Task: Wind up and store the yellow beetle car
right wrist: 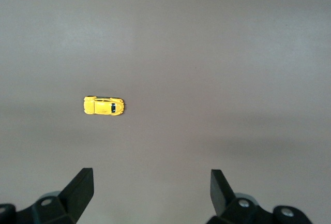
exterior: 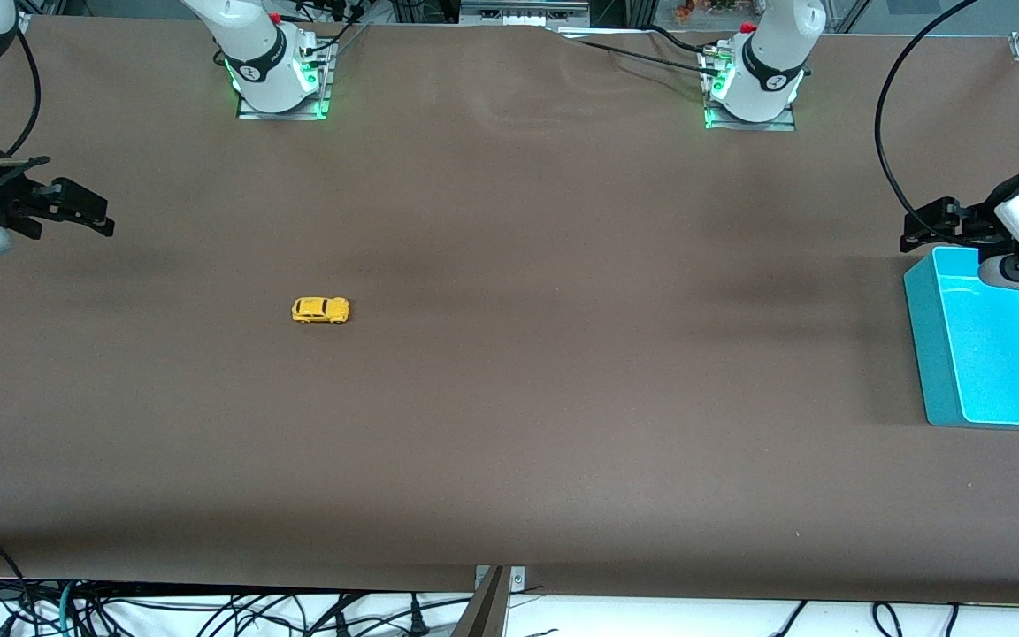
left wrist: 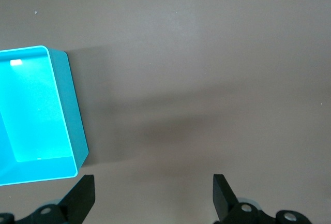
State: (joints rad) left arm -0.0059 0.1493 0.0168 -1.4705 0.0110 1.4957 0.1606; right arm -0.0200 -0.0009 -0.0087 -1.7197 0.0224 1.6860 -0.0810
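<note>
The yellow beetle car (exterior: 320, 310) sits mid-table toward the right arm's end; the open bin (exterior: 938, 354) sits at the left arm's edge.

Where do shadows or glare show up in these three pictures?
Front view: soft dark bands cross the table, green glow at both arm bases. Left wrist view: the teal bin casts a shadow beside its wall, with a small bright glint inside. Right wrist view: even light around the yellow beetle car.
</note>
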